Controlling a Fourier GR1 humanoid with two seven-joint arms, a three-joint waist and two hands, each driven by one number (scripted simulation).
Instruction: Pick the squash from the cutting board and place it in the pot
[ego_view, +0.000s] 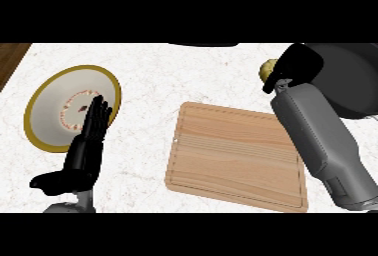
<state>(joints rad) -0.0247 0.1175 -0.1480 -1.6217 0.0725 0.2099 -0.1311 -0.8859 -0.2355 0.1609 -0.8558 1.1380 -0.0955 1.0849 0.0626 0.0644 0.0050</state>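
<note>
A: While the bench (207, 75) fills the whole view, white and speckled, what lies on it?

B: The biggest thing is the board (236, 157), pale wood, lying flat right of centre with a slight turn. Nothing rests on its top.

A: And the pot?

B: The pot (353, 80) sits at the upper right corner, dark and round, cut by the view's edge. The right forearm (325, 145) crosses the board's right edge and runs up to the pot's left rim.

A: Next in size?

B: A plate (70, 110), at the left, pale with a yellow rim and a reddish pattern in the middle. It is well apart from the board.

A: The hands?

B: The left hand (88, 135) stands over the plate's right side, fingers straight and pointing up, holding nothing. The right hand (295, 67) is at the pot's left rim, its fingers curled round the squash.

A: So where is the squash?

B: The squash (267, 67) shows only as a small yellow bit at the left of the right hand, off the board, just beside the pot's rim. Whether it is over the pot's opening or just outside it, I cannot tell.
</note>
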